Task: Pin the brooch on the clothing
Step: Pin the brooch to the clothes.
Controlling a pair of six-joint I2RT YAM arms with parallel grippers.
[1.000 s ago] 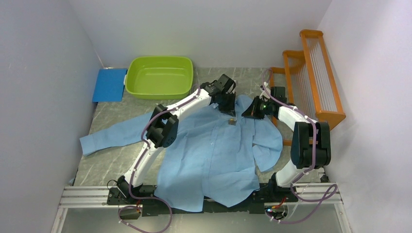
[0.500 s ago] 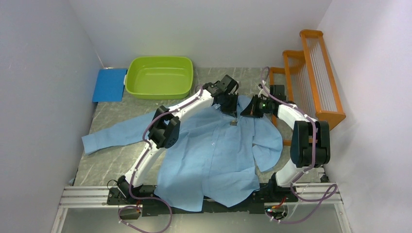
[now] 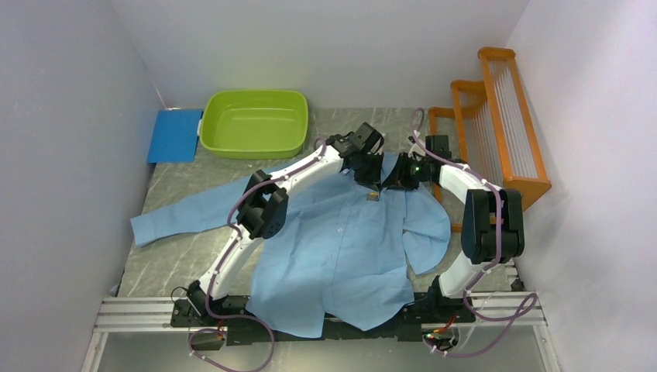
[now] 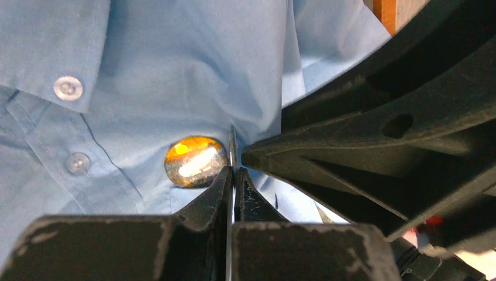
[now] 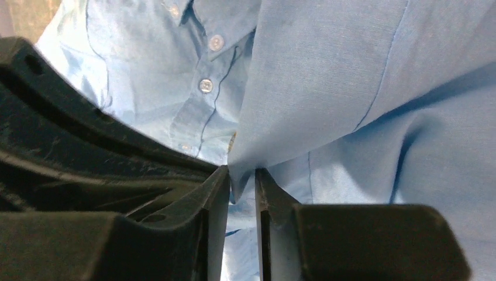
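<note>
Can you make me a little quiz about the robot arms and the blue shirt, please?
1. True or false: the brooch sits on the blue shirt.
2. What colour is the tub? A) red B) green C) purple
3. Fill in the gap: the rack is coloured ____.
Key: 1 true; 2 B; 3 orange.
</note>
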